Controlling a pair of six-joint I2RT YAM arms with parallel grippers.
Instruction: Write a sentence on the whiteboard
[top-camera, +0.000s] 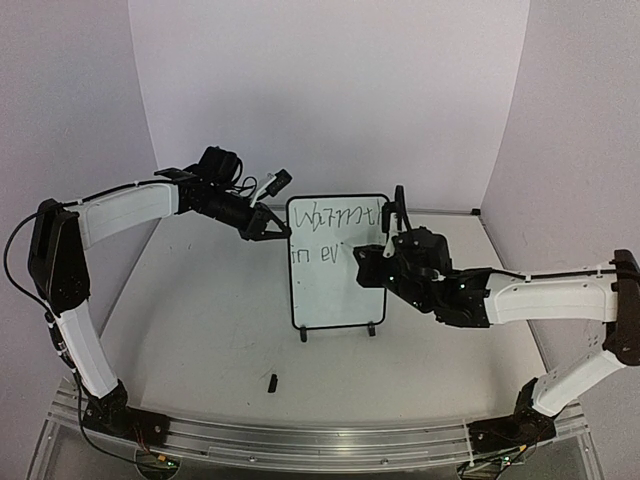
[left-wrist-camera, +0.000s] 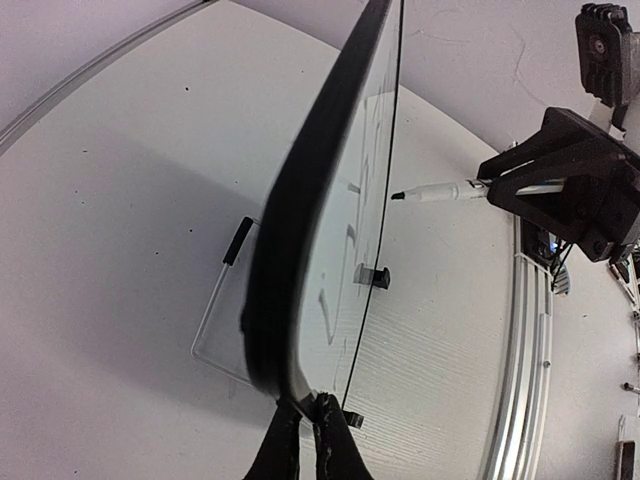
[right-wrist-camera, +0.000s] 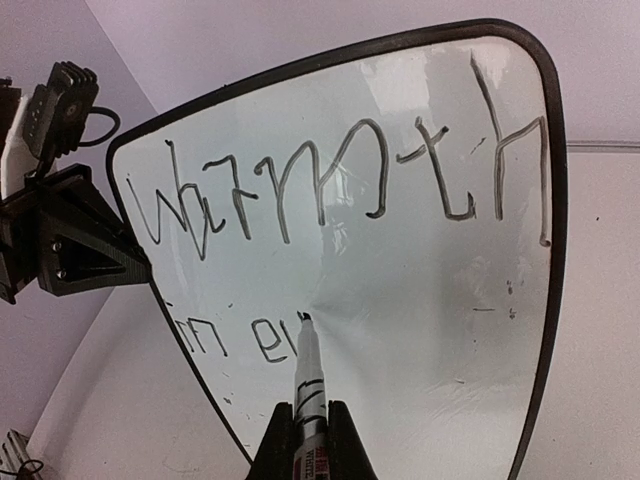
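The whiteboard (top-camera: 340, 290) stands upright on its two black feet at mid table. Its sentence (right-wrist-camera: 350, 190) reads "Warmth" on the top line and "in ev" (right-wrist-camera: 250, 340) below. My left gripper (top-camera: 282, 232) is shut on the board's upper left edge; in the left wrist view its jaws (left-wrist-camera: 310, 410) pinch the black frame (left-wrist-camera: 310, 200). My right gripper (right-wrist-camera: 310, 420) is shut on a white marker (right-wrist-camera: 308, 370), whose dark tip touches the board just right of the "v". From the left wrist the marker (left-wrist-camera: 440, 192) points at the board face.
A small black cap-like piece (top-camera: 272, 381) lies on the table in front of the board. Purple walls close in the back and sides. A metal rail (top-camera: 320, 440) runs along the near edge.
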